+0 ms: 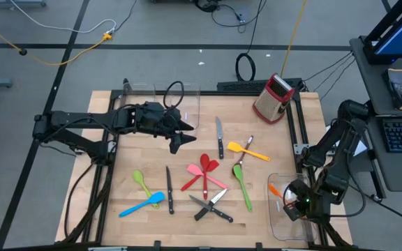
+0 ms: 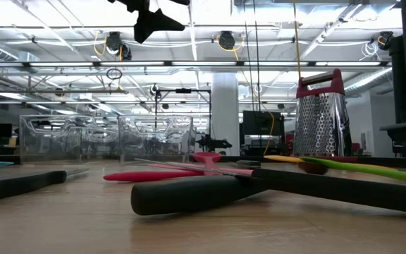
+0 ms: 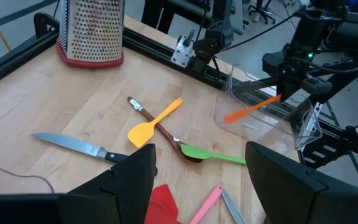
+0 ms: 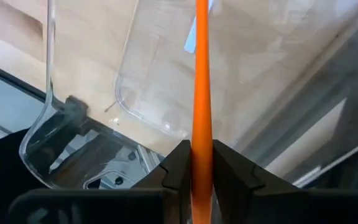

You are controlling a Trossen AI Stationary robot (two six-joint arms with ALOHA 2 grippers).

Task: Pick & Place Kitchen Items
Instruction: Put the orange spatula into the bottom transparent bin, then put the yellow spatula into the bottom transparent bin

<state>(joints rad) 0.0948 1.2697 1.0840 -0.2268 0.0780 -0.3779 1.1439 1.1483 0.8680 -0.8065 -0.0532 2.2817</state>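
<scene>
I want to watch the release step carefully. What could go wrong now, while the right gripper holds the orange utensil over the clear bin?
1. The right gripper grips the orange utensil only at its handle end. The long handle may tip over the clear bin wall on release.
2. The bin sits at the table's corner beside the frame rail, so a nudge could shift it.
3. The left gripper hangs open well clear of the crossed yellow spatula and brown spoon; it should catch neither.

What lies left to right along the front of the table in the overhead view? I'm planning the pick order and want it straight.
Blue spatula → black-handled knife → crossed pair of knives → green spoon → clear bin with the orange utensil in the right gripper.
</scene>
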